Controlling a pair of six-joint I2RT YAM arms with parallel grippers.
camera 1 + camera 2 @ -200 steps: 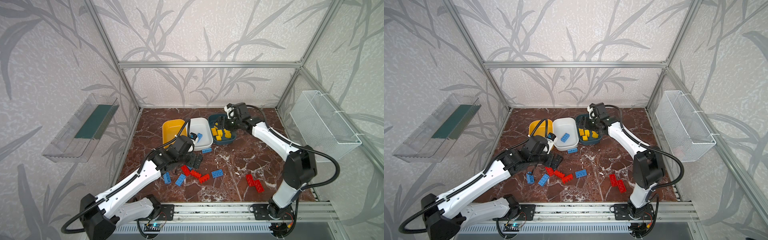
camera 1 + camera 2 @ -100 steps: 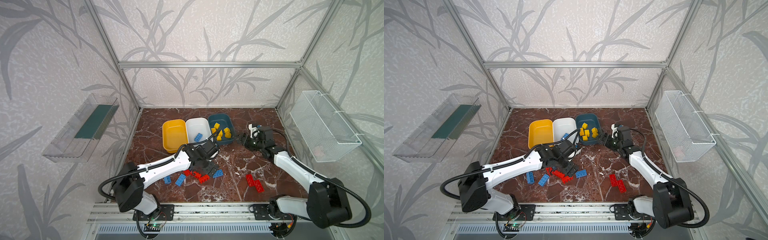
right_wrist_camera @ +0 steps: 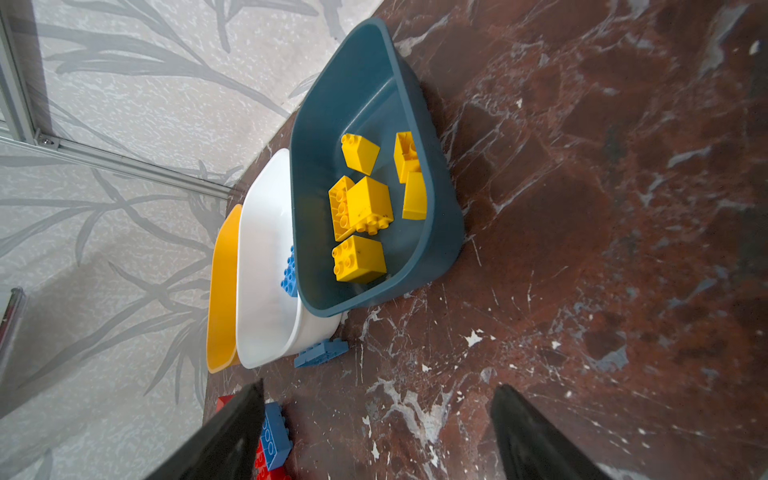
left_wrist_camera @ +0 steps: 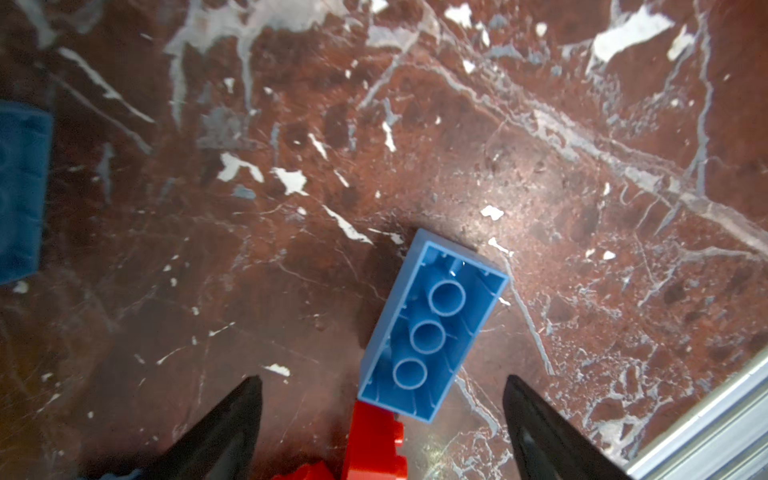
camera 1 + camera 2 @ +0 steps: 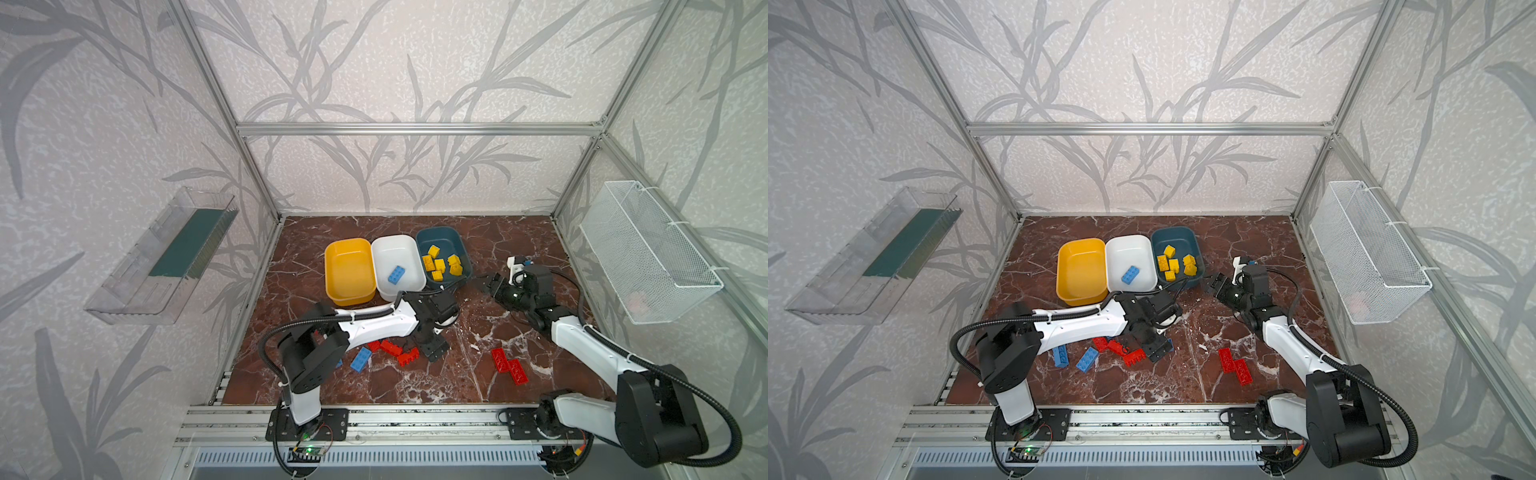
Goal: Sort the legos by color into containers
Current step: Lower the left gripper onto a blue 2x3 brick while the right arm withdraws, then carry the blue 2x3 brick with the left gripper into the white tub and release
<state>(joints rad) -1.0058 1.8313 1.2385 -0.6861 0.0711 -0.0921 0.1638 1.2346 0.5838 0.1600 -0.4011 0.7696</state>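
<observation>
Yellow [image 5: 348, 270], white [image 5: 409, 259] and teal [image 5: 440, 243] containers stand in a row at the back. The teal one holds several yellow legos [image 5: 440, 264] [image 3: 361, 208]; the white one holds a blue lego [image 5: 396, 275]. My left gripper [image 5: 432, 351] [image 4: 382, 377] points down, open, over an upside-down blue lego [image 4: 432, 328] that lies against a red lego [image 4: 374, 444], not gripped. My right gripper [image 5: 485, 283] [image 3: 380, 384] is open and empty, low by the teal container's front right. Red legos [image 5: 509, 365] [image 5: 395, 351] and blue ones [image 5: 360, 358] [image 5: 1060, 355] lie on the floor.
Another blue lego [image 3: 322, 353] rests against the white container's front. A white mesh basket [image 5: 648, 253] hangs on the right wall and a clear tray [image 5: 166, 257] on the left wall. An aluminium rail [image 5: 374, 419] runs along the front edge.
My left gripper swung from the white container down and right to the loose legos. My right gripper pulled back from over the teal container toward the front right.
</observation>
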